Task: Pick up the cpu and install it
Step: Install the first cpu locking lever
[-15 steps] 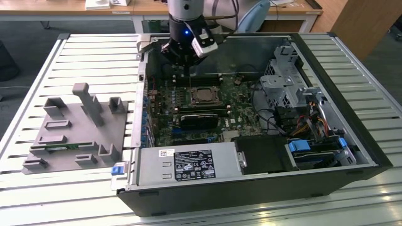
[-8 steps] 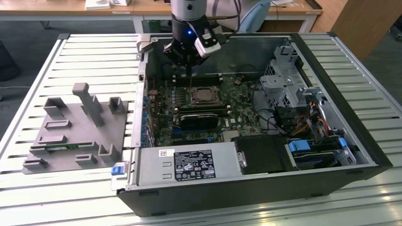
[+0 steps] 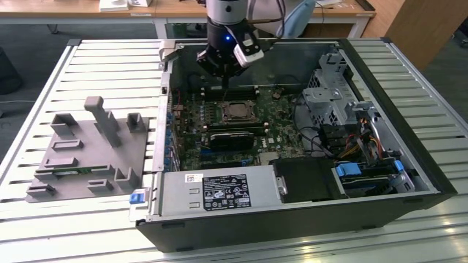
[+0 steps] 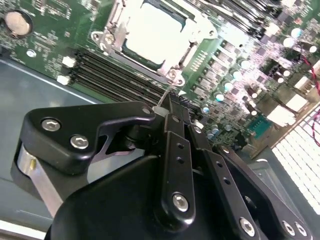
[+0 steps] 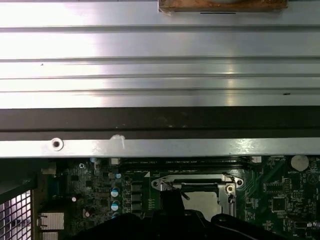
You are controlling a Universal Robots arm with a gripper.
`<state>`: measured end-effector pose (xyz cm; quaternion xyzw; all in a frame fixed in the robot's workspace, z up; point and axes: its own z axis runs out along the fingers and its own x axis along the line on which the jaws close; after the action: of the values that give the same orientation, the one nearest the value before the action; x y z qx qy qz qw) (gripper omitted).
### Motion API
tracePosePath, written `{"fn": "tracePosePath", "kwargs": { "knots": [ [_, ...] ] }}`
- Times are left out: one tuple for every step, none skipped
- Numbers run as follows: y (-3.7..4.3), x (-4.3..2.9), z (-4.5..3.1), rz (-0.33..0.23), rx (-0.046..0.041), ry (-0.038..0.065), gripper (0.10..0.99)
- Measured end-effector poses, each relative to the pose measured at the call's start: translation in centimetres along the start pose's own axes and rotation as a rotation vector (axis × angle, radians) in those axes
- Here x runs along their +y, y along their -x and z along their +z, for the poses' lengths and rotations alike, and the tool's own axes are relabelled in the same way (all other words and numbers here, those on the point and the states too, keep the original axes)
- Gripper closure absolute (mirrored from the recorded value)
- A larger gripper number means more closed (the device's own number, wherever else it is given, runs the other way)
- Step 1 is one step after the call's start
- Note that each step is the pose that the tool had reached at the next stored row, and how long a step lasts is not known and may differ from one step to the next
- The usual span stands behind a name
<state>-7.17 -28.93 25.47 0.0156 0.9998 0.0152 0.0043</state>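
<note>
1. Nearest in the exterior view sat the power supply [image 3: 219,193], a silver box at the front edge of the open computer case [image 3: 409,109].
2. On the exterior view's left a grey fixture block [image 3: 87,150] lay on the slatted table [image 3: 109,60], beside the case and apart from it.
3. Mid-case, the green motherboard [image 3: 278,126] lay flat, with a black finned block [image 3: 234,139] on it.
4. Just behind that block the cpu [image 3: 237,112] sat in its socket, silvery top up; in the second wrist view the cpu [image 4: 152,32] lay inside the metal socket frame [image 4: 172,75].
5. The gripper [image 4: 167,107] hung above the board just behind the socket, fingers shut together with nothing between them, tips close to the frame's edge but not touching the chip.
6. Farther back, the arm [image 3: 223,33] rose out of the case; a wooden desk [image 3: 219,8] stood beyond.
</note>
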Motion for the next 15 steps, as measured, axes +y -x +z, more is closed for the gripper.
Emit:
{"fn": "tracePosePath", "kwargs": {
  "knots": [
    [0.16, 0.01, 0.02, 0.0, 0.0, 0.0, 0.98],
    [0.32, 0.01, 0.03, 0.0, 0.0, 0.0, 0.98],
    [0.55, 0.02, 0.05, 0.0, -0.0001, 0.001, 0.98],
    [1.03, 0.04, 0.1, 0.0, 0.0001, 0.001, 0.98],
    [1.23, 0.04, 0.14, 0.0, 0.0, 0.001, 0.98],
    [1.49, 0.04, 0.27, 0.0, -0.0001, 0.001, 0.98],
    [1.53, 0.04, 0.33, 0.0, 0.0, 0.002, 0.98],
    [1.54, 0.04, 0.41, 0.0, 0.0001, 0.006, 0.98],
    [1.55, 0.03, 0.48, 0.0, 0.0005, 0.012, 0.98],
    [1.56, 0.03, 0.55, 0.0, 0.0006, 0.018, 0.98],
    [1.57, 0.04, 0.71, 0.0, 0.0004, 0.021, 0.98],
    [1.58, 0.03, 0.88, 0.0, 0.0005, 0.021, 0.98],
    [1.6, 0.02, 1.03, 0.0, 0.0006, 0.021, 0.98],
    [1.64, 0.04, 1.17, 0.0, 0.0006, 0.021, 0.98],
    [1.71, 0.09, 1.29, -0.001, 0.0007, 0.019, 0.98]
  ]
}}
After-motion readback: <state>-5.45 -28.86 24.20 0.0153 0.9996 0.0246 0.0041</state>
